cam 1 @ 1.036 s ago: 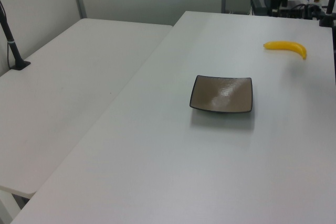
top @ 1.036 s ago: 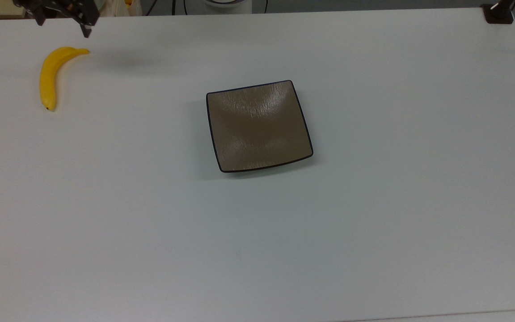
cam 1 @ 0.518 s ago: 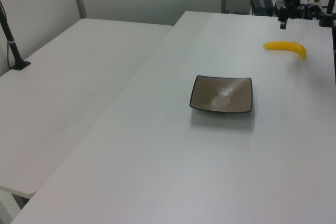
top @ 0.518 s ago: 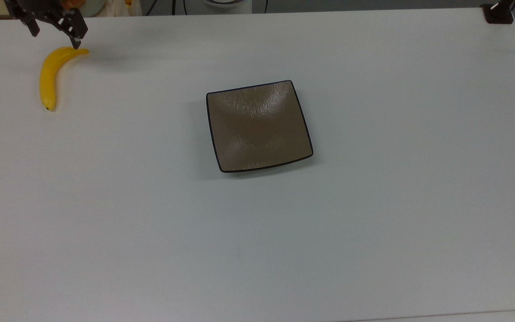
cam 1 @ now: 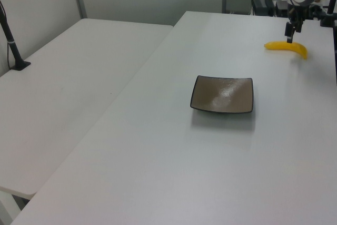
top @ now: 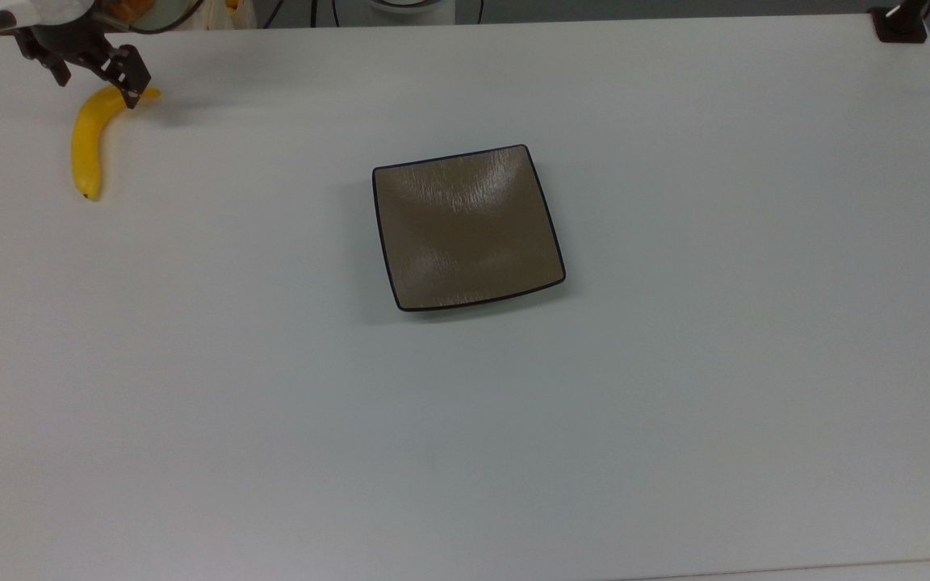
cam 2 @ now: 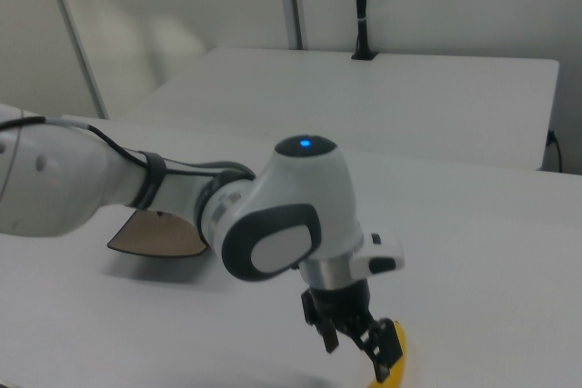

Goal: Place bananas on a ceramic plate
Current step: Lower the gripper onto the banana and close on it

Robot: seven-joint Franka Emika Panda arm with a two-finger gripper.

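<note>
Plainly, no writing or label can be read anywhere. In the top view, the ceramic plate (top: 467,227) sits bare near the middle of the white table (top: 675,387). Farther off, at the top view's upper left, the banana lies on the table well apart from the plate. The end effector (top: 94,77), fingers spread, has dropped from above the table edge down to the banana's upper end, one finger (top: 131,79) now overlapping it. Banana and plate have not moved.
</note>
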